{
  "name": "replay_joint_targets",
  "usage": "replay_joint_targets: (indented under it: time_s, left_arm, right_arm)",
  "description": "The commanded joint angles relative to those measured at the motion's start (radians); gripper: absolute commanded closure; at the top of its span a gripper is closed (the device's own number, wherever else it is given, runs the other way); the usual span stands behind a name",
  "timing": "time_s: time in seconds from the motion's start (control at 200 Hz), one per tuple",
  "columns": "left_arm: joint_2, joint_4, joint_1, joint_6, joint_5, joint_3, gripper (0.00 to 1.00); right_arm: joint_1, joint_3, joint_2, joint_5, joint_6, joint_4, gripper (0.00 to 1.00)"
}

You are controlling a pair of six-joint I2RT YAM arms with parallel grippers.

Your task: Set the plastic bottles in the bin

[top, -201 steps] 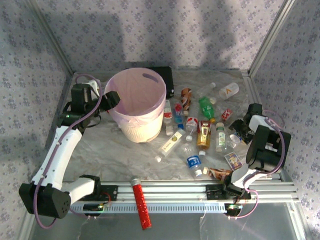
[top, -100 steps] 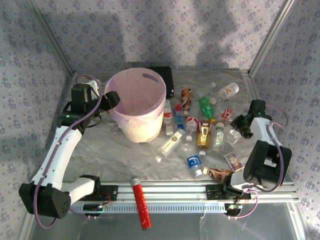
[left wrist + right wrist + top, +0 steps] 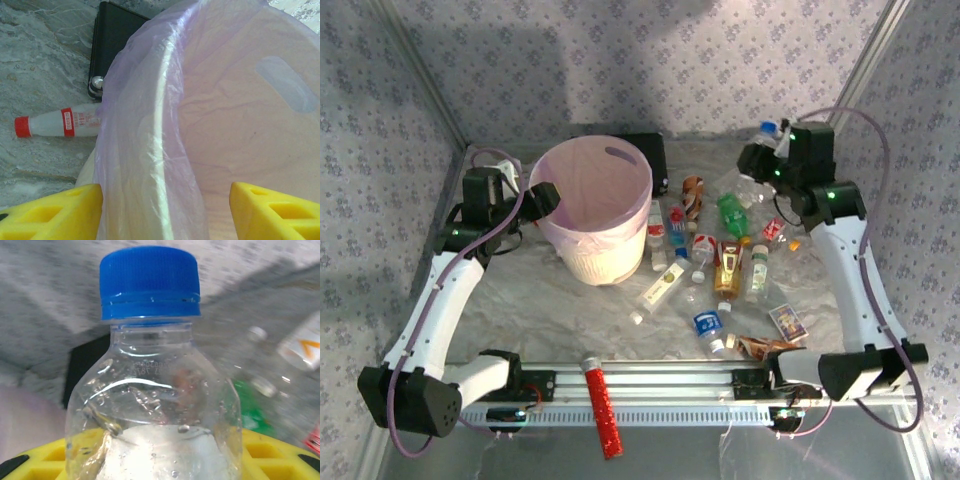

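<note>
The pale-pink bin (image 3: pixel 592 205) stands at the back left, lined with a thin purple bag (image 3: pixel 135 125). My left gripper (image 3: pixel 542 197) straddles its near rim (image 3: pixel 165 165), one yellow finger (image 3: pixel 55 212) outside, the other inside. My right gripper (image 3: pixel 767 152) hangs raised at the back right, shut on a clear bottle with a blue cap (image 3: pixel 149 282); its body (image 3: pixel 155 405) sits between the yellow pads (image 3: pixel 280 455). Several plastic bottles lie right of the bin, among them a green one (image 3: pixel 730 212) and an amber one (image 3: pixel 726 270).
A black box (image 3: pixel 648 155) sits behind the bin, with a red-capped bottle (image 3: pixel 60 123) lying beside it. A red glittery tube (image 3: pixel 600 405) rests across the front rail and a small card (image 3: pixel 787 321) lies at the front right. Patterned walls close in three sides.
My right gripper closed on the blue-capped bottle at the table's right side, then rose and swung toward the back with it. The left arm and the bin stayed put.
</note>
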Motion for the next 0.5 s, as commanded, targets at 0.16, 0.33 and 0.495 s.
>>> replay_joint_targets:
  time_s: [0.16,0.33,0.495]
  left_arm:
    - [0.027,0.003,-0.019,0.021,0.014,0.006,0.33]
    - [0.030,0.012,-0.026,0.015,0.017,0.006,0.33]
    - [0.032,0.010,-0.030,0.015,0.017,0.009,0.34]
  right_arm:
    - [0.308,0.309,0.227,0.034,-0.054,-0.025,0.49]
    - [0.459,0.513,0.425,0.029,-0.097,-0.058,0.49]
    - [0.543,0.731,0.623,0.042,-0.152,-0.184,0.48]
